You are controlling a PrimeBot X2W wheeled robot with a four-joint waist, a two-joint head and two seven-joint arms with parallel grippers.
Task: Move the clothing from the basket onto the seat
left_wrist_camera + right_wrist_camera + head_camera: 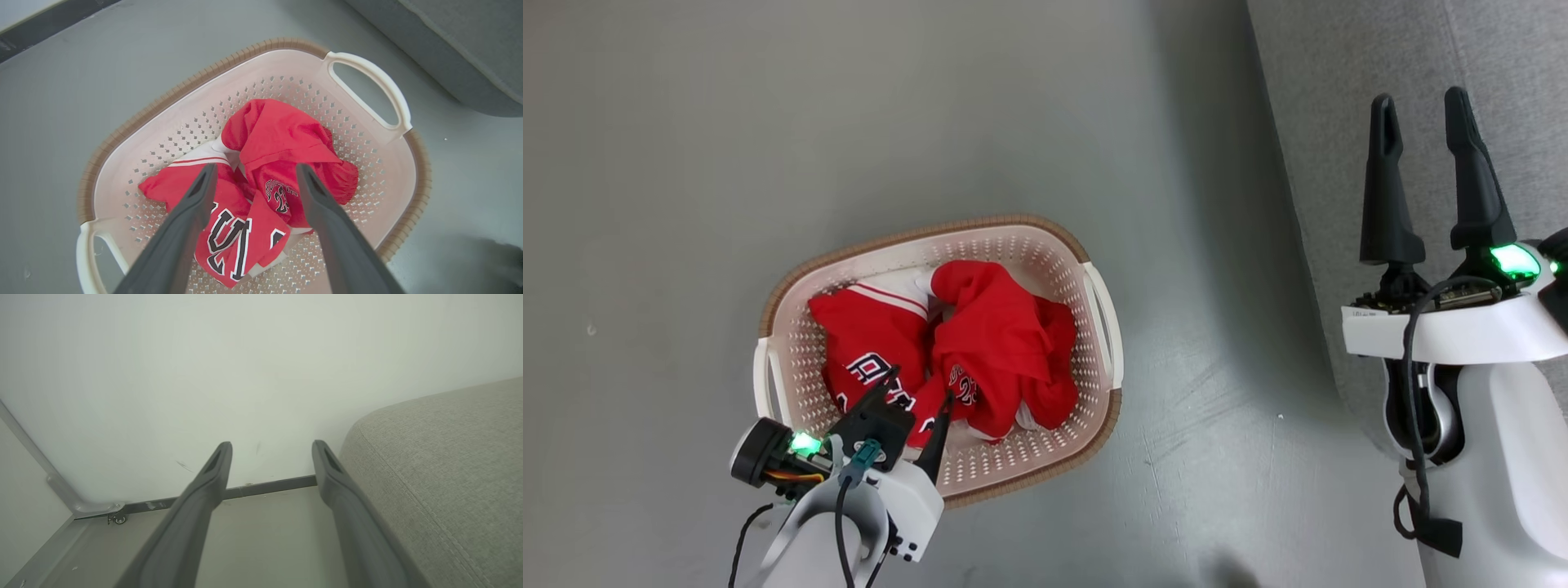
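The clothing (996, 343) is off the seat (1319, 82), which stands at two o'clock of the basket (980, 222); it lies heaped, red and white, inside the basket. The left end effector (921, 385), spread wide and empty, hangs over the heap's seven o'clock edge. The right end effector (1419, 98), equally wide and empty, hangs beside the seat.
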